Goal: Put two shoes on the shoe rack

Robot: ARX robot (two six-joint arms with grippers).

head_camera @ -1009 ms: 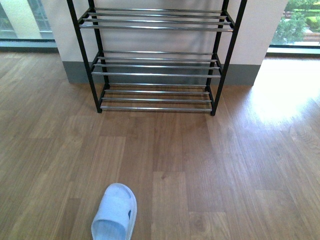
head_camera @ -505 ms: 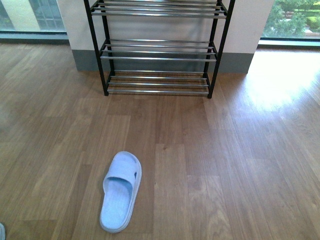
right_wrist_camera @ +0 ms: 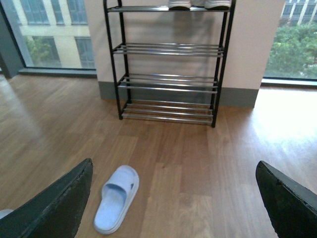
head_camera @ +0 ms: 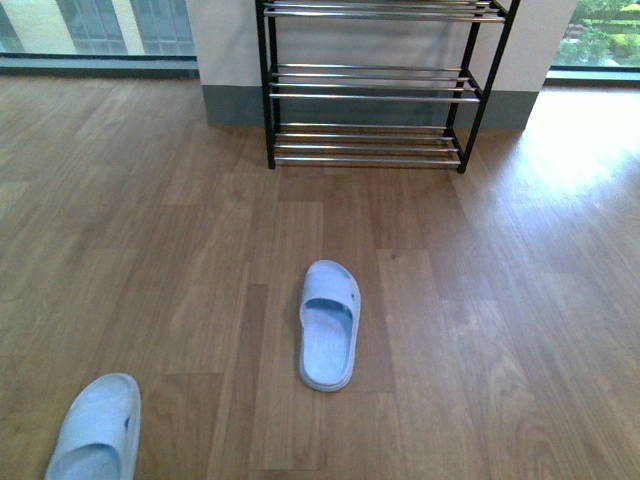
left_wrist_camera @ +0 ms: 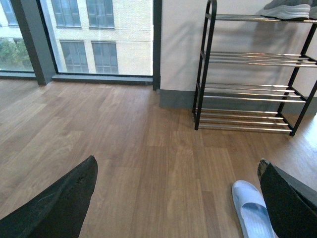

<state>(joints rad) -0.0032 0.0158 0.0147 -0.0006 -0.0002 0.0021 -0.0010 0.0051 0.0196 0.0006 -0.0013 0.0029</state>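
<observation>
Wooden floor, pale wall. Grey shoes on top shelf of rack, toward its right end; probably light, soft knit over firm soles, best pinched at heel collar. Arms low, well back, facing rack; left gripper and right gripper spread wide, empty. Pale slippers on floor between.

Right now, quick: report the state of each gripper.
Left gripper: open, fingers spread wide, holding nothing.
Right gripper: open, fingers spread wide, holding nothing.
</observation>
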